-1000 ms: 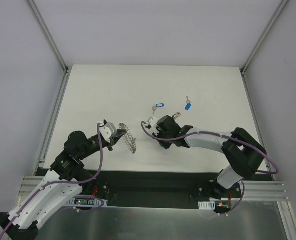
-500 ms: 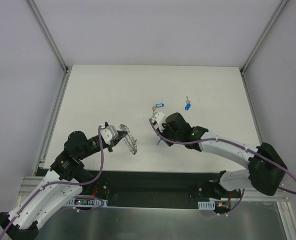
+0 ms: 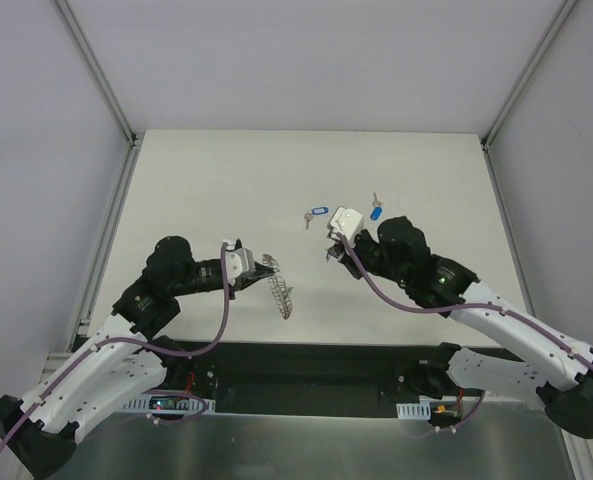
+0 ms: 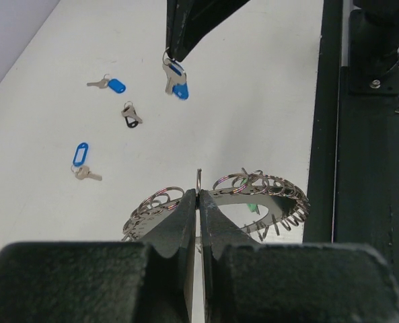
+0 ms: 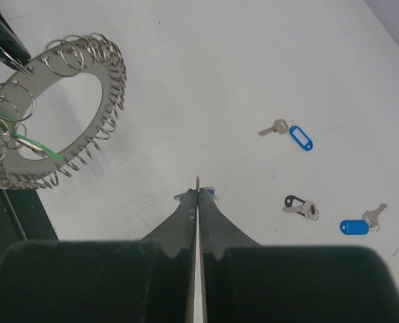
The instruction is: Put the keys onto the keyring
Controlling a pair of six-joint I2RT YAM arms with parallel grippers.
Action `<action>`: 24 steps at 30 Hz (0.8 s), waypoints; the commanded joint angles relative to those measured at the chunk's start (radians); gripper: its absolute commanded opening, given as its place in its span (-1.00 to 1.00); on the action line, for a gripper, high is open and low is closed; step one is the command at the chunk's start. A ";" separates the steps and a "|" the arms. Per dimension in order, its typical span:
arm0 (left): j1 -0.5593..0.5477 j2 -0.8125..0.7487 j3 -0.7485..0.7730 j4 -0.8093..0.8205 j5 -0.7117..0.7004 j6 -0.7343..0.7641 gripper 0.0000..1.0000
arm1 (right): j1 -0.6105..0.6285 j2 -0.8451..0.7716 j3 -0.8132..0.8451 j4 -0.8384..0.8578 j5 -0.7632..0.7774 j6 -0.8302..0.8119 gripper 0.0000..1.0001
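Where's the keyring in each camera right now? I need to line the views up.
Top external: the keyring sits left of centre, at the tip of the left pincer.
Left wrist: keyring at bottom centre, clamped in that pincer.
Right wrist: keyring in the upper left corner.
Shared landmark: the loose key with the windowed blue tag.

A robot lab test cell — a white table (image 3: 226, 180) boxed in by plain walls (image 3: 306, 60) and aluminium framing (image 3: 97, 72).
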 commanded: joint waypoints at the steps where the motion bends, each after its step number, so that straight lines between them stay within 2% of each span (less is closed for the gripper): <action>1: 0.008 0.054 0.094 0.068 0.122 0.050 -1.00 | 0.003 -0.059 0.116 -0.105 -0.049 -0.063 -0.98; 9: 0.008 0.168 0.192 0.068 0.204 0.085 -1.00 | 0.003 -0.019 0.292 -0.274 -0.163 -0.078 -0.98; 13: 0.006 0.241 0.244 0.068 0.228 0.097 -1.00 | 0.008 0.022 0.395 -0.430 -0.166 -0.138 -0.98; 20: 0.006 0.304 0.275 0.068 0.233 0.140 -1.00 | 0.029 0.051 0.411 -0.443 -0.088 -0.146 -0.97; 24: 0.006 0.289 0.224 0.125 0.251 0.091 -1.00 | 0.043 0.100 0.446 -0.474 -0.086 -0.130 -0.97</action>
